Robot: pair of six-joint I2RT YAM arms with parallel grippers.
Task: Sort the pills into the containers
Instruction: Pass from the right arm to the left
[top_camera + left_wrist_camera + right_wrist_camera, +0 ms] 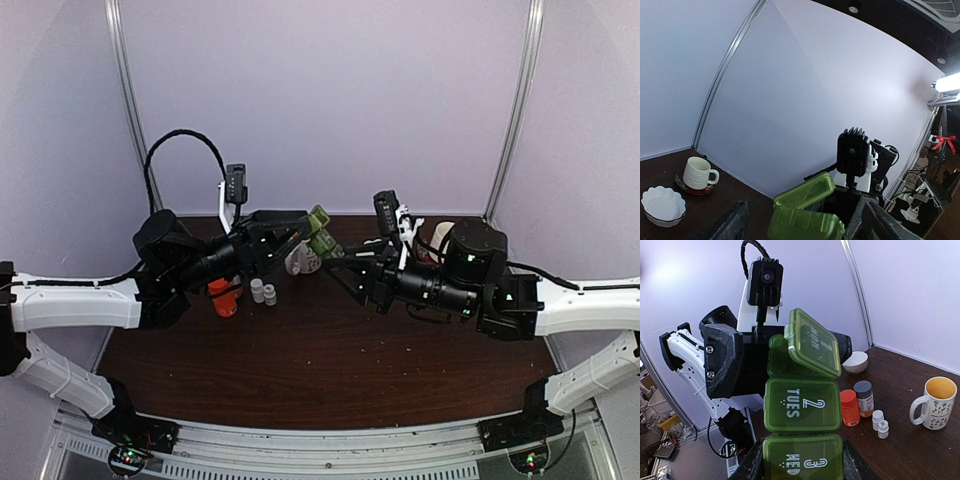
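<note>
- Right wrist cam: the right gripper (802, 462) is clamped on the WED end of the green pill box (802, 412), holding it up off the table (920, 450).
- MON lid (812, 342) is flipped open; TUES and WED are closed.
- Left gripper (802, 225) sits around the MON end with its jaws spread wide, a gap on each side of the box.
- Top view puts the box in the air between both arms, near the back middle.
- On the table behind: an orange bottle (850, 407), a grey-capped bottle (864, 397), two little white bottles (880, 422), a mug (934, 402) and a white bowl (856, 361).
</note>
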